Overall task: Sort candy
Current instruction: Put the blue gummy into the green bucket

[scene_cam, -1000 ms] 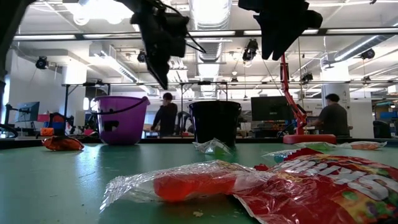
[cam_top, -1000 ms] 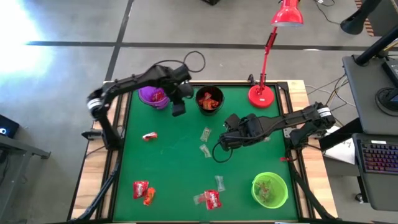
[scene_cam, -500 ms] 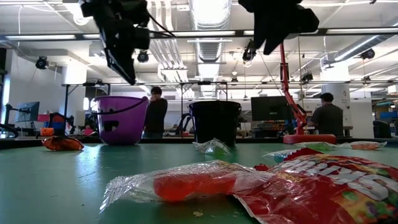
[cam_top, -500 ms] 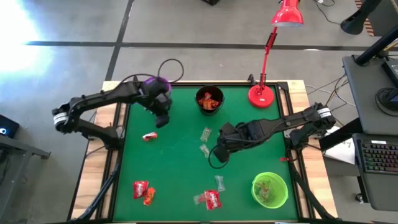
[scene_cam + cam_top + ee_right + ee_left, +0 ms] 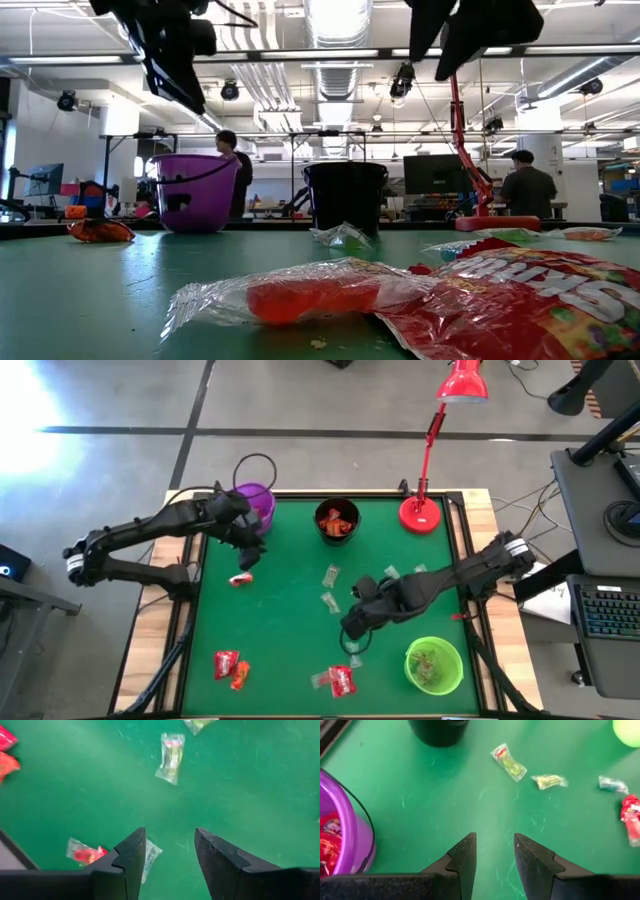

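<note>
From above, the green table (image 5: 280, 630) carries three cups: a purple cup (image 5: 252, 502) at the far left, a black cup (image 5: 337, 520) beside it with orange sweets inside, and a green cup (image 5: 434, 665) at the near right with greenish sweets inside; a red desk lamp (image 5: 423, 510) stands at the far edge. The candy is scattered: two clear greenish pieces (image 5: 329, 587) near the middle, a red piece (image 5: 240, 579) at the left, a red and an orange piece (image 5: 231, 666) at the near left, and a red packet with clear wrappers (image 5: 340, 675) at the near edge. The left gripper (image 5: 249, 554) hangs just beside the purple cup, above the red piece; the right gripper (image 5: 350, 634) hangs over the middle, near the clear wrappers. The low view shows what the high view does not: both grippers are high above the table surface, and people stand in the room behind. The left wrist view shows red sweets inside the purple cup (image 5: 340, 845), and its fingers (image 5: 462, 857) are spread apart with nothing between them. In the right wrist view the fingers (image 5: 131, 855) are also spread and empty, with a clear wrapper (image 5: 150, 860) just under one fingertip and another clear piece (image 5: 171, 758) farther ahead, whose long axis runs almost in line with the fingers. In the high view the two middle pieces lie with long axes slightly tilted from the table's near-far direction
</note>
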Robot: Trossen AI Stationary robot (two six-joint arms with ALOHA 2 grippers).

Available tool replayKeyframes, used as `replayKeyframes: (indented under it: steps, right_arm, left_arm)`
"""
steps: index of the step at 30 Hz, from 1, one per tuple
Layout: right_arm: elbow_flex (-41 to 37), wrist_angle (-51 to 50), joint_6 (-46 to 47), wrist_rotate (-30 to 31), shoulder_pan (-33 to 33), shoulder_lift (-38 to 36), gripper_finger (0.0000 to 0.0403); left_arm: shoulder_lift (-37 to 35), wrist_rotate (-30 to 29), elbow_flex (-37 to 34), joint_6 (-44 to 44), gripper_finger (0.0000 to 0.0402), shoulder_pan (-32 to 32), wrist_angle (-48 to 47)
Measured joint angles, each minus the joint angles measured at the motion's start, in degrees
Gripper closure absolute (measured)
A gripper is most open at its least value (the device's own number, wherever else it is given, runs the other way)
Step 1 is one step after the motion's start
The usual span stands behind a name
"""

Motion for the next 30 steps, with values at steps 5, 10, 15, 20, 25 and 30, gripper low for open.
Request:
replayKeyframes:
  steps: [5, 10, 15, 20, 25, 30]
  right_arm:
    - [0.0, 1.1, 0.6, 0.0, 1.2, 5.2, 0.0236]
    - [0.2, 1.0, 3.9, -2.2, 1.2, 9.4, 0.0235]
    - [0.2, 2.6, 8.6, -6.4, 1.6, 12.8, 0.0232]
    - [0.3, 8.3, 8.6, -9.0, 2.4, 14.8, 0.0232]
    - [0.3, 13.9, 9.0, -10.9, 3.5, 16.5, 0.0232]
    - [0.3, 14.5, 9.7, -12.0, 4.3, 18.4, 0.0232]
  left_arm:
    - [-0.9, 0.0, 0.0, 0.0, 0.0288, 0.0, -0.2]
    - [-0.9, 0.0, 0.0, 0.0, 0.0288, 0.0, -0.2]
    - [-0.8, 0.0, 0.0, 0.0, 0.0288, 0.0, -0.3]
    - [-0.8, 0.0, 0.0, 0.0, 0.0288, 0.0, -0.3]
    - [-0.8, 0.0, 0.0, -0.1, 0.0288, 0.0, -0.3]
    - [-0.8, 0.0, 0.0, -1.1, 0.0288, 0.0, -0.3]
